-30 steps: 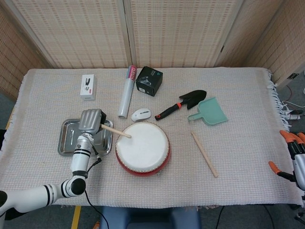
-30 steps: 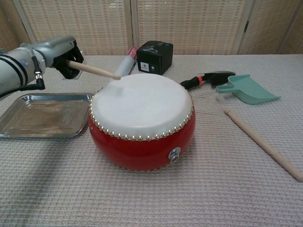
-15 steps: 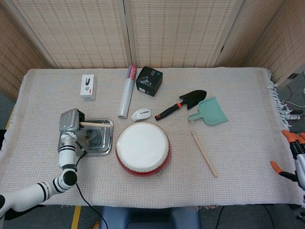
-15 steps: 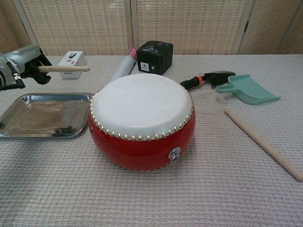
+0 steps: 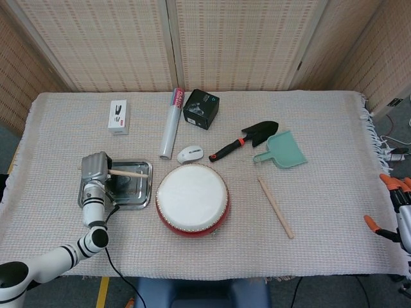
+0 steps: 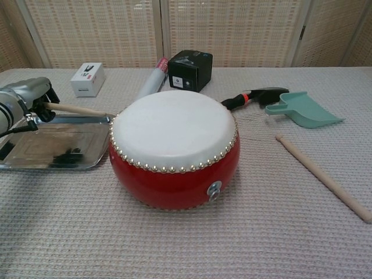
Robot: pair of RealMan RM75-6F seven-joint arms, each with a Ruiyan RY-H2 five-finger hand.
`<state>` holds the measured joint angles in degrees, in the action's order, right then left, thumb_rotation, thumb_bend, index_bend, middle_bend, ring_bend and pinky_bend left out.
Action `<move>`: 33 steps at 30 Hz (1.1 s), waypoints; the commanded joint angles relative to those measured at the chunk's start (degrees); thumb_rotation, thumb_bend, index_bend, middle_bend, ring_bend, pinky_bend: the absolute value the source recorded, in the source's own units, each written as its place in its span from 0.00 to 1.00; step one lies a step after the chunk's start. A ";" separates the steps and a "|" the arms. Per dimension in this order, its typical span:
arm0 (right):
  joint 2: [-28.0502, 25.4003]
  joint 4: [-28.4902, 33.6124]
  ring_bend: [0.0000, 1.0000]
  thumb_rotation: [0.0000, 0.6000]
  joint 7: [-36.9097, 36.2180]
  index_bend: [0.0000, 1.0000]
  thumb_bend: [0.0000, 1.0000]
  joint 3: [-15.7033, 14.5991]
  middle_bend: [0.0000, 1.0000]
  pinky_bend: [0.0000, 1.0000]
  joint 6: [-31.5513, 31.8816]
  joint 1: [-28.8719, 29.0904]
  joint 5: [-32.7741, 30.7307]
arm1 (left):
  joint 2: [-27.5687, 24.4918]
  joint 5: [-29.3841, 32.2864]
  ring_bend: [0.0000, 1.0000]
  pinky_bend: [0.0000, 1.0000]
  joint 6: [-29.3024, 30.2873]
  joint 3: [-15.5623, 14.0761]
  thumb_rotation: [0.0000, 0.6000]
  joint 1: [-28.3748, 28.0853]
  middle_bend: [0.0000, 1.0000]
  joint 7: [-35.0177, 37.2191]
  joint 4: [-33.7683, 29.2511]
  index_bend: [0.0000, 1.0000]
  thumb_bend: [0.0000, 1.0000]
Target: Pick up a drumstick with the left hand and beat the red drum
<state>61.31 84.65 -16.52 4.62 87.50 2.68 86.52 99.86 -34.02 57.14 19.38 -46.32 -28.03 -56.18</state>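
Observation:
The red drum [image 5: 192, 199] [image 6: 174, 148] with a white skin sits at the table's centre. My left hand [image 5: 96, 167] [image 6: 23, 96] hovers over the left end of a metal tray [image 5: 136, 196] [image 6: 35, 154] and grips a wooden drumstick [image 5: 130, 174] [image 6: 75, 109]. The stick points right toward the drum, low over the tray, and its tip lies just left of the drum's rim. A second drumstick [image 5: 275, 207] [image 6: 322, 177] lies on the cloth to the right of the drum. My right hand [image 5: 401, 215] shows only at the far right edge, away from the drum; its fingers are not clear.
Behind the drum lie a white mouse [image 5: 190, 153], a rolled tube [image 5: 169, 131], a black box [image 5: 200, 108] and a small white box [image 5: 118, 116]. A black trowel [image 5: 247, 139] and a teal scoop [image 5: 281, 151] sit at the back right.
My left hand swung the drumstick off the drum skin to the left, raised it over the tray, and has now lowered it toward the tray with the tip near the drum's rim.

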 commanded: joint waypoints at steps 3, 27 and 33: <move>-0.03 0.03 0.00 1.00 0.07 0.05 0.24 0.04 0.10 0.05 0.02 -0.13 -0.21 | 1.10 -0.22 0.91 1.00 -0.92 0.82 1.00 -1.52 0.95 -1.96 0.94 0.95 0.62; 0.20 -0.69 0.00 1.00 -0.72 0.05 0.24 0.07 0.10 0.05 0.46 -0.64 -0.27 | -5.52 3.80 0.00 0.09 -5.47 0.10 1.00 -2.10 0.00 -8.14 -10.67 0.00 0.38; 0.15 -0.63 0.00 1.00 -0.76 0.05 0.24 0.07 0.10 0.05 0.64 -0.77 -0.20 | -6.35 4.87 0.00 0.05 -6.35 -0.72 1.00 -2.75 0.00 -8.64 -11.17 0.00 0.31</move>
<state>61.46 84.01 -17.28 4.69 88.14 1.92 86.32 93.62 -29.25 50.92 18.78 -48.97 -36.56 -67.30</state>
